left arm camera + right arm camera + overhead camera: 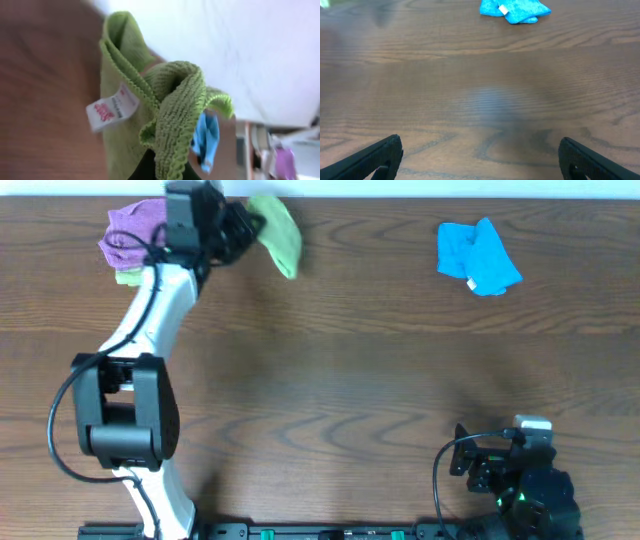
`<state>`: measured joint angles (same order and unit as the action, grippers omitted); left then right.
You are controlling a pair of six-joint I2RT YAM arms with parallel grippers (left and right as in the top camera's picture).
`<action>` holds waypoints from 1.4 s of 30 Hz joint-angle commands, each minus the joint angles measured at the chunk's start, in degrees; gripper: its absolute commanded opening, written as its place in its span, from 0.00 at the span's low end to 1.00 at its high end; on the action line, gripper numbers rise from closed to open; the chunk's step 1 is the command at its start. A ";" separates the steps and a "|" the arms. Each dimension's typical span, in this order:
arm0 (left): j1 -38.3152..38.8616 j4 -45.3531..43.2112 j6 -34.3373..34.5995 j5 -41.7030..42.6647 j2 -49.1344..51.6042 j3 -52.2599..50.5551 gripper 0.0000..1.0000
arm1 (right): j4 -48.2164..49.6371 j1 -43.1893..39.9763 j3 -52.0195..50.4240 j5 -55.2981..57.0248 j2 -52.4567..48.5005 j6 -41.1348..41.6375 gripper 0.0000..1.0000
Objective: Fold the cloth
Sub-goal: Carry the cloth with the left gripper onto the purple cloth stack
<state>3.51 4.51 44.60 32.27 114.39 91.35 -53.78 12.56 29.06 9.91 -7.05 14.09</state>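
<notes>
The worktop (pixel 350 330) is brown wood grain, smooth, with a soft sheen; a pale reflection lies on it in the right wrist view. The green cloth (pixel 175 100) is a rough, looped weave, matt, with a ribbed stitched hem. Its label (pixel 111 107) is smooth and white, cloth or paper I cannot tell, printed in red. The blue cloth (pixel 477 257) at far right and the purple cloth (pixel 132 232) at far left look soft and matt. The left arm (pixel 160 305) has a smooth white plastic shell, slightly glossy, and black housings (pixel 125 415) of duller finish. The right pincer (pixel 480 152) has matt black fingers (pixel 377 157).
</notes>
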 commanded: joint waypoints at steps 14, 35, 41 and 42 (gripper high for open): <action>-12.04 -0.13 -4.74 -13.03 2.91 7.82 0.06 | -0.04 -0.37 -0.26 0.37 0.35 0.90 0.99; -16.87 -3.65 -3.74 -13.42 8.87 7.85 0.06 | -0.04 -0.37 -0.26 0.37 0.35 0.90 0.99; -19.04 -1.62 -3.96 -14.75 8.87 7.82 0.06 | -0.04 -0.37 -0.26 0.37 0.35 0.90 0.99; -19.47 -1.31 -4.31 -14.73 8.87 7.82 0.06 | -0.04 -0.37 -0.26 0.37 0.35 0.92 0.99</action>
<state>-14.85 2.81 40.84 18.85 123.04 97.97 -53.78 12.56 29.06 9.91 -7.05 14.11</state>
